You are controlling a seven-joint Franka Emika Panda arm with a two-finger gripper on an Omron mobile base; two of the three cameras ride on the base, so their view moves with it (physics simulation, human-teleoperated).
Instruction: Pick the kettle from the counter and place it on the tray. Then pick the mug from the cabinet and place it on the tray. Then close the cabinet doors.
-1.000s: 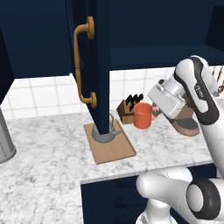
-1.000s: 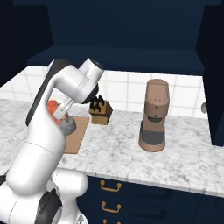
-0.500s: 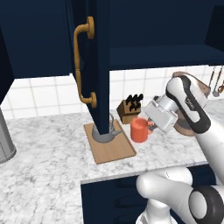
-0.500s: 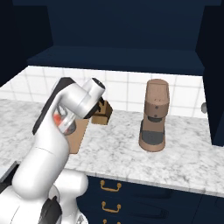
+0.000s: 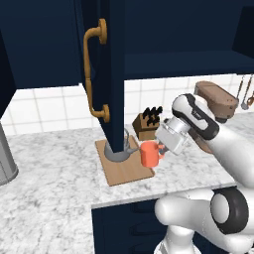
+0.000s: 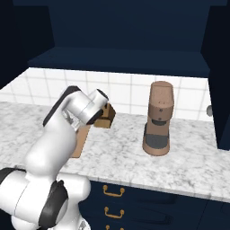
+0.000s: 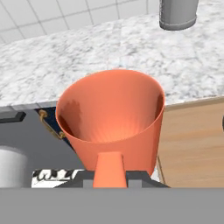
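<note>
An orange-red mug [image 5: 149, 154] [image 7: 111, 116] hangs upright, low over the right edge of the light-brown tray [image 5: 128, 170] [image 7: 192, 144] [image 6: 80, 140]. My gripper [image 5: 161, 150] [image 7: 109, 175] is shut on the mug's loop handle [image 7: 108, 167] from the right. The grey kettle [image 5: 121, 150] stands on the back of the tray, partly hidden by the open cabinet door [image 5: 106, 74] with its brass handle [image 5: 92, 74]. The open cabinet [image 5: 188, 59] [image 6: 121, 58] above is dark inside. The marbled counter [image 5: 54, 193] [image 7: 87, 57] lies under it all.
A wooden knife block [image 5: 148, 124] [image 6: 106, 117] stands behind the tray. A brown coffee machine [image 6: 158, 119] [image 5: 214, 99] is to the right. A large grey cylinder [image 5: 5, 158] [image 7: 177, 13] stands at the far left. The other open door [image 6: 220, 90] hangs at the right. Navy drawers [image 6: 112, 197] sit below.
The arm has carried the mug down and to the left, from beside the knife block to just over the tray's right edge. The kettle and the doors have not moved.
</note>
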